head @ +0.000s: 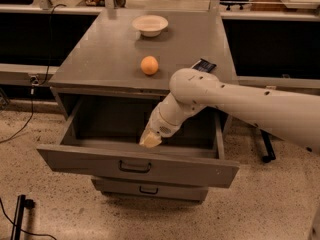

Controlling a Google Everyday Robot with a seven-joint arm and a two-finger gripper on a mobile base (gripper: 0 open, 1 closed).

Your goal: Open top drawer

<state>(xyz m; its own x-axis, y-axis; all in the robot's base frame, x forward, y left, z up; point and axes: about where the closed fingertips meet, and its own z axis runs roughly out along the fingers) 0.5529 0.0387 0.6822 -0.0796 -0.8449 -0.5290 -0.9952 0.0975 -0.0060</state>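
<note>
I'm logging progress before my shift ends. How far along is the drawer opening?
Looks done: the top drawer stands pulled well out, its inside open to view. In hand: the gripper sits inside it, just behind the front panel. Left: probably only lifting the gripper clear.

top drawer [85, 160]: matt grey metal | gripper [150, 140] inside drawer: smooth pale plastic

The wide grey metal top drawer [135, 166] is seen pulled out. The beige-tipped claw [150, 140] is held inside it, just behind its front. A round orange fruit [149, 65] and a white bowl [150, 25] are set on the grey tabletop [100, 59].
</note>
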